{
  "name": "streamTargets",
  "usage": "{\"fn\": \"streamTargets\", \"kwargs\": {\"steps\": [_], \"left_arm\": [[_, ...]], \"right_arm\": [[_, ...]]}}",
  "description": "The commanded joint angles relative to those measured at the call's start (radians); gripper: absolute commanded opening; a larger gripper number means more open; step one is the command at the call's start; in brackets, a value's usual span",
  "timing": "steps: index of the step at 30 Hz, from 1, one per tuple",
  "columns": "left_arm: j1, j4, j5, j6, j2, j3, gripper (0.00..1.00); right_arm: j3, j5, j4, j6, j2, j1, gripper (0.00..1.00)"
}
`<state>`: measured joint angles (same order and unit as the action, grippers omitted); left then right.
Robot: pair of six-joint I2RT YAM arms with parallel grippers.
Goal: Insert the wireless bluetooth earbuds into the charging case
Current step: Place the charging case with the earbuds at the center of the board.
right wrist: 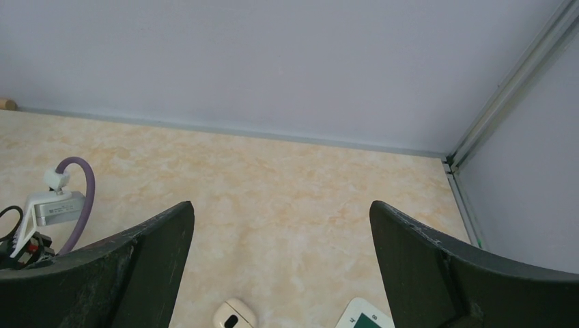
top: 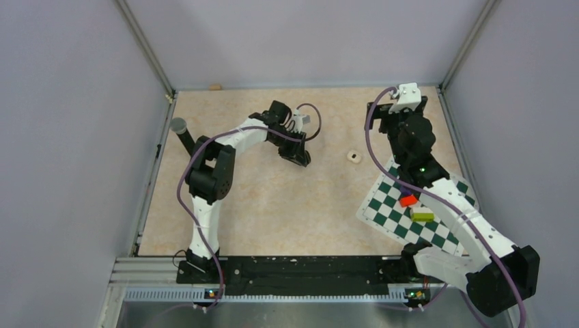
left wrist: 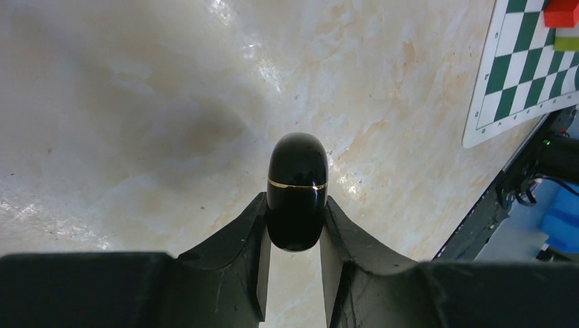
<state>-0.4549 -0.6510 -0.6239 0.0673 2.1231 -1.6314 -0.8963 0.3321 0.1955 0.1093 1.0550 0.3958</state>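
Bright even overhead light, glare streaks on the glossy tabletop [left wrist: 225,17], soft shadow patch, near claw fingers [left wrist: 232,253] blurred

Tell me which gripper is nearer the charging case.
Left. The left gripper clamps the charging case; the right gripper is open, well apart near the far-right corner.

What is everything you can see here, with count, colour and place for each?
charging case: one, glossy black with gold seam, in the left gripper
checkered mat: one, green and white, table's right side
red block: one, red, on the mat
yellow-green block: one, yellow-green, on the mat
round object: one, cream, left of the mat
earbuds: none visible
table: one, beige marbled
left gripper: one, black, shut on the case
right gripper: one, black, open, empty
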Motion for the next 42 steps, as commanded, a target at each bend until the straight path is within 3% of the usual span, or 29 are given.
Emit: {"fn": "streamTargets", "kwargs": {"steps": [1, 18, 30, 36, 39, 41, 42], "left_arm": [[0.004, 0.115, 0.004, 0.116, -0.043, 0.03, 0.0], [0.005, 0.183, 0.089, 0.293, -0.031, 0.077, 0.04], [0.004, 0.234, 0.074, 0.378, -0.014, 0.118, 0.19], [0.004, 0.267, 0.042, 0.419, -0.02, 0.138, 0.38], [0.004, 0.275, 0.037, 0.424, -0.031, 0.14, 0.68], [0.004, 0.28, 0.041, 0.423, -0.039, 0.146, 0.74], [0.004, 0.281, 0.044, 0.421, -0.044, 0.148, 0.91]], "right_arm": [[0.002, 0.017, 0.048, -0.016, -0.028, -0.015, 0.98], [0.005, 0.014, 0.05, -0.022, -0.037, -0.029, 0.98], [0.008, 0.018, 0.051, -0.023, -0.032, -0.028, 0.98], [0.008, 0.016, 0.053, -0.023, -0.029, -0.03, 0.98], [0.008, 0.016, 0.051, -0.023, -0.03, -0.03, 0.98], [0.008, 0.015, 0.051, -0.023, -0.032, -0.031, 0.98], [0.008, 0.015, 0.051, -0.023, -0.032, -0.03, 0.98]]}}
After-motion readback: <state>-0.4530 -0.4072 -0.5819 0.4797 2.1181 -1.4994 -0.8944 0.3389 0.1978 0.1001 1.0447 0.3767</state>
